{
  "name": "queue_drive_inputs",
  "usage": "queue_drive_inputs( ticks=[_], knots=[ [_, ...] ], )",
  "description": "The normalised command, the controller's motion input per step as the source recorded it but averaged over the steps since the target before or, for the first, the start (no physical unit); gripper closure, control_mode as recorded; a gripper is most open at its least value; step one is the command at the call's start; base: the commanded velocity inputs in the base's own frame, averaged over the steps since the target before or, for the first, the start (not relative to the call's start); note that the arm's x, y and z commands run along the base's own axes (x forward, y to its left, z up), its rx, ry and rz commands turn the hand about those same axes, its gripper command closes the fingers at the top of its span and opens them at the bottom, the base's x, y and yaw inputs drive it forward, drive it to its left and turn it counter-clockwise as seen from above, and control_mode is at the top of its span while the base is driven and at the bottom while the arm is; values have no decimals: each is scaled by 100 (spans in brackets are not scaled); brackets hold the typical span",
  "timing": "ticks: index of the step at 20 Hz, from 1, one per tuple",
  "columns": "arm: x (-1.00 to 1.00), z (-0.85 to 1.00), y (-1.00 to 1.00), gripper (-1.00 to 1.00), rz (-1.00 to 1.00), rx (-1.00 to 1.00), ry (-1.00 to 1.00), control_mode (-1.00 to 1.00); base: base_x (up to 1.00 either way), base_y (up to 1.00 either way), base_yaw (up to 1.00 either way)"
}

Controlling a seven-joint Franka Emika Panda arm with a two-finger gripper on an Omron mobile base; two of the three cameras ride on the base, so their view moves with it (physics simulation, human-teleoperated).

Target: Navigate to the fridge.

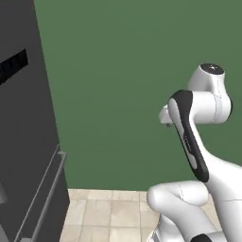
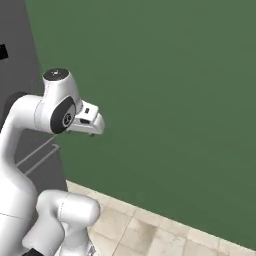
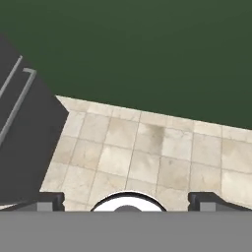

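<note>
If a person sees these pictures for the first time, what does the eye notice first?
First, the green wall that spreads behind everything. Next, the dark grey fridge at the left edge, its bar handle near the beige tiled floor. The folded white arm stands before them, its gripper open over the tiles.

— Where do the base cameras look?
— From behind the arm (image 1: 198,142), left and right, toward a green wall (image 1: 132,71); both catch the fridge (image 1: 23,142) close at left.
— And the hand camera?
— Downward, over tiled floor (image 3: 142,152).

Plain dark green wall (image 1: 127,85) ahead; beige stone-tile floor (image 3: 147,157) meets its base; even light.
</note>
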Motion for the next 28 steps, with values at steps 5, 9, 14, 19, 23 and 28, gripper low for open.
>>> queue_drive_inputs(
  ticks=[5, 9, 14, 19, 23, 28],
  knots=[
    [0, 0, 0, -100, 0, 0, 0, 100, 20, -99, 54],
    [0, 0, 0, -100, 0, 0, 0, 100, 34, -83, 61],
    [0, 0, 0, -100, 0, 0, 0, 100, 38, -60, 70],
    [0, 0, 0, -100, 0, 0, 0, 100, 46, -58, 70],
    [0, 0, 0, -100, 0, 0, 0, 100, 47, -64, 63],
    [0, 0, 0, -100, 0, 0, 0, 100, 50, -58, 55]
  ],
)
